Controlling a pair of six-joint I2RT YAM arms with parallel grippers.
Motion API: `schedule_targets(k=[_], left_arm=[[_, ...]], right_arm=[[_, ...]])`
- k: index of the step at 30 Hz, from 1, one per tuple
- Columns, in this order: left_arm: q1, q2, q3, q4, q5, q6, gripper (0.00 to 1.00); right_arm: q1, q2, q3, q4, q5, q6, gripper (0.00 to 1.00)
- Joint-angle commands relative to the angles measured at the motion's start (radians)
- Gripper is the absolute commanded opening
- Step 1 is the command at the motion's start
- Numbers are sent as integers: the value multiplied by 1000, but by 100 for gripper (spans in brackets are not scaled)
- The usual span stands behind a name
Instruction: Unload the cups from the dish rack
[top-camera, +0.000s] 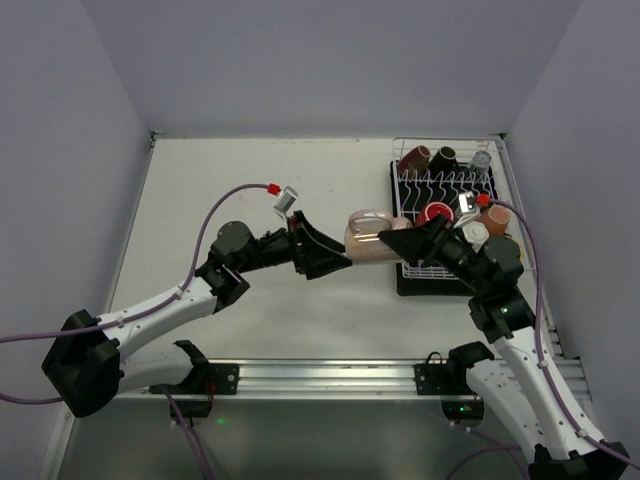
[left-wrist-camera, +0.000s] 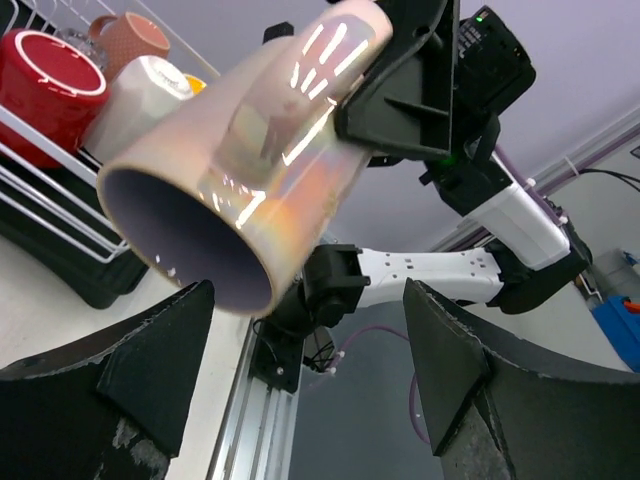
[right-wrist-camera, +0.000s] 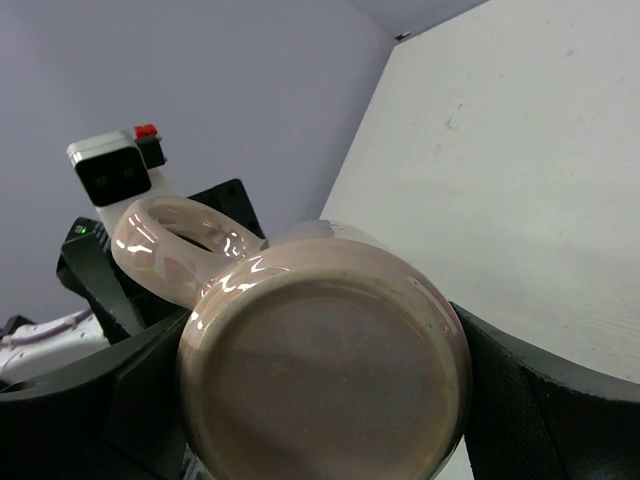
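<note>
A pale pink pearly mug (top-camera: 368, 243) with a purple inside (left-wrist-camera: 190, 235) hangs above the table, left of the dish rack (top-camera: 398, 180). My right gripper (top-camera: 397, 243) is shut on its base end (right-wrist-camera: 320, 370), with the handle (right-wrist-camera: 175, 240) sticking up. My left gripper (top-camera: 340, 262) faces the mug's mouth with its jaws open (left-wrist-camera: 308, 290). The rim sits just above the left finger (left-wrist-camera: 150, 350), and I see no contact. Other cups stay in the rack: brown (top-camera: 415, 158), black (top-camera: 443, 157), a clear glass (top-camera: 481, 160), red (top-camera: 436, 213), white (top-camera: 472, 235).
The rack stands on a black tray (top-camera: 410, 284) at the right side of the table, close to the right wall. A metal rail (top-camera: 330, 378) runs along the near edge between the arm bases. Purple cables loop over both arms.
</note>
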Motion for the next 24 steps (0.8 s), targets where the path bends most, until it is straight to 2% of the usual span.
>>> schedule_targets(k=[1,6,10,13,14,19,20,23,24], left_arm=[[-24,20,1,156,-31,-37,80],[-40,64,-5,209,-23,-62,77],[-53,74,-12,272,-31,-91,68],[-63,75,-7,289,-45,-94,53],[-65,75,-7,292,-48,-98,42],[-68,75,-10,305,-59,-105,0],[-70,72,-12,306,-59,-106,0],[-68,33,-42,332,-68,-102,0],[-68,17,-59,323,-80,-94,0]], right_arm=[[25,-7,7,251,-90,100,21],[40,14,-45,357,-121,156,21],[68,48,-90,435,-122,196,20],[87,70,-116,491,-111,211,20],[91,73,-124,498,-110,214,20],[112,113,-144,575,-114,248,20],[115,125,-157,590,-117,254,21],[118,136,-174,623,-119,254,63],[117,131,-177,603,-105,248,92]])
